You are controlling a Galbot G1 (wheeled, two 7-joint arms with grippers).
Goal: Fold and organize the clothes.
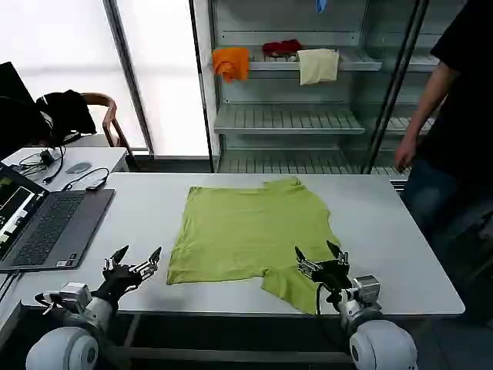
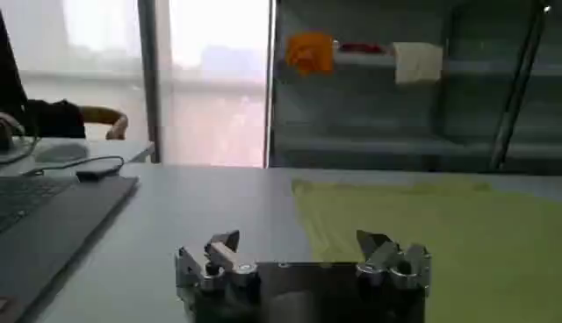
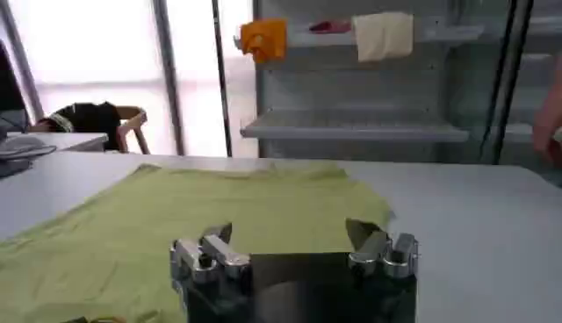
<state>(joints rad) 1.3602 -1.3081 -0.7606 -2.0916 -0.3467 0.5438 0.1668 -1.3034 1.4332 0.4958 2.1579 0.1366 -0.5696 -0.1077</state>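
Observation:
The lime-green T-shirt (image 1: 250, 227) lies spread flat on the white table (image 1: 385, 231), plain side up, one sleeve hanging toward the front edge. My left gripper (image 1: 139, 258) hovers open at the front edge, just left of the shirt's near corner; in the left wrist view the shirt (image 2: 439, 228) lies ahead and to one side of the left gripper (image 2: 303, 243). My right gripper (image 1: 321, 253) is open over the near sleeve. In the right wrist view the shirt (image 3: 219, 211) spreads ahead of the right gripper (image 3: 290, 235). Neither holds anything.
A grey laptop (image 1: 46, 227) sits on the table's left part, with cables and a desk behind it. A shelf unit (image 1: 293, 116) at the back holds orange (image 1: 231, 62), red and cream (image 1: 317, 65) cloths. A person (image 1: 454, 116) stands at the right.

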